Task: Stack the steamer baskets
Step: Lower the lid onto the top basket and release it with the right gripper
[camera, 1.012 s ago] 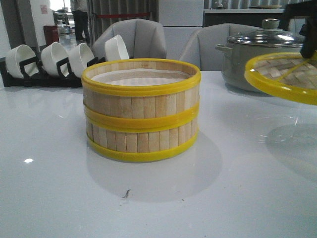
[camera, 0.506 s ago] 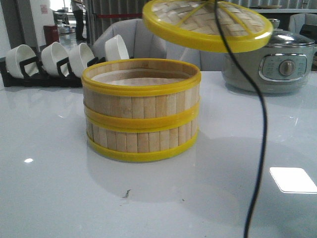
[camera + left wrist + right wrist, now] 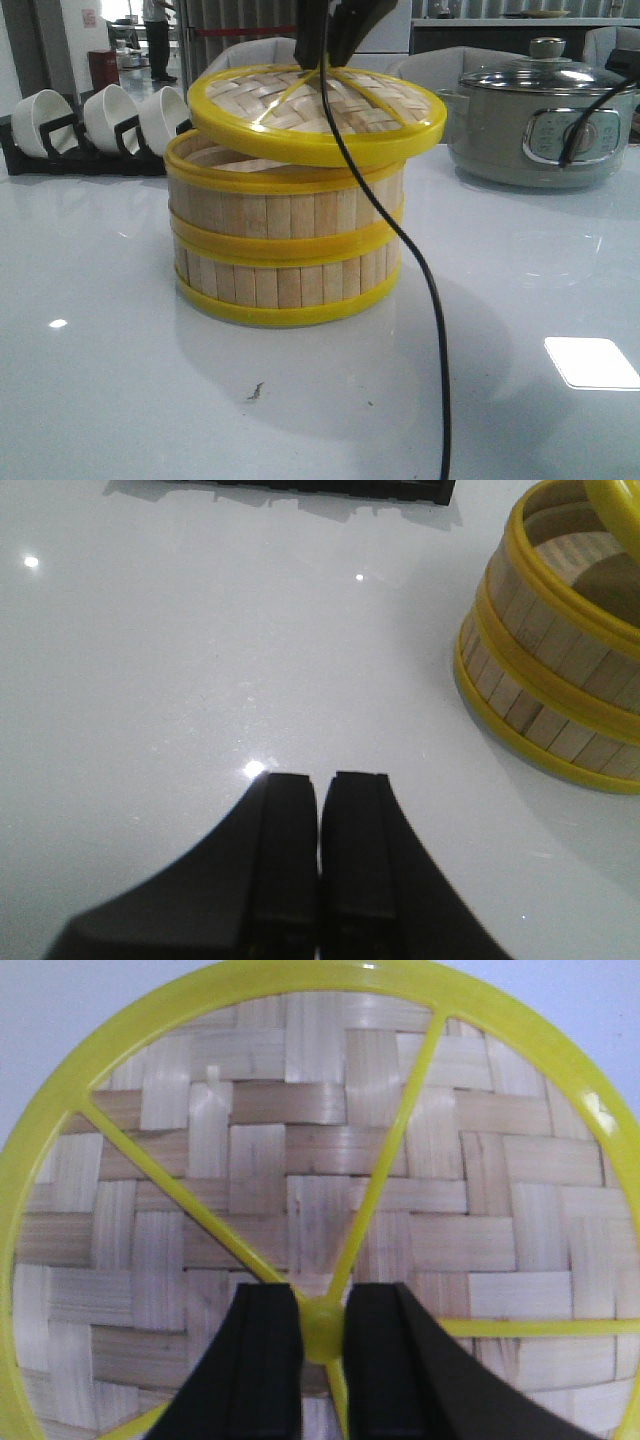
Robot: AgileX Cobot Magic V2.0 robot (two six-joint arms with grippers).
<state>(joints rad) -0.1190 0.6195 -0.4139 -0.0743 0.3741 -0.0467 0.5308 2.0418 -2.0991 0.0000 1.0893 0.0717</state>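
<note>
**benchnoob:** So what's on that white table (image 3: 120,400) right now, biggest stuff first?

**slatfan:** Biggest is the table itself, glossy white with light glare on it. Then the two steamer baskets (image 3: 285,250), already stacked one on the other about mid-table, pale slats with yellow rims. Off to the right, further back, sits a grey-green electric pot (image 3: 535,125) with a glass lid, well apart from the stack. Far left at the back there's a black rack (image 3: 60,150) with white bowls (image 3: 105,115) standing on edge in it.

**benchnoob:** And the lid?

**slatfan:** The woven lid (image 3: 318,112) sits over the top basket but tilted and shifted right. Its near-right edge overhangs the rim, and the left side of the basket's opening still shows. Can't tell for sure whether it's touching the rim or just above it.

**benchnoob:** Who's got it?

**slatfan:** The right gripper (image 3: 322,1335). In its wrist view the two black fingers (image 3: 262,1360) sit narrow, one on each side of the yellow hub where the lid's spokes meet, pinching it. From the front it comes down from the top of the frame onto the lid's middle, with a black cable (image 3: 420,270) hanging in front of the baskets.

**benchnoob:** Left one?

**slatfan:** The left gripper (image 3: 320,800) is over bare table beside the stack, fingers pressed together, nothing between them.
</note>
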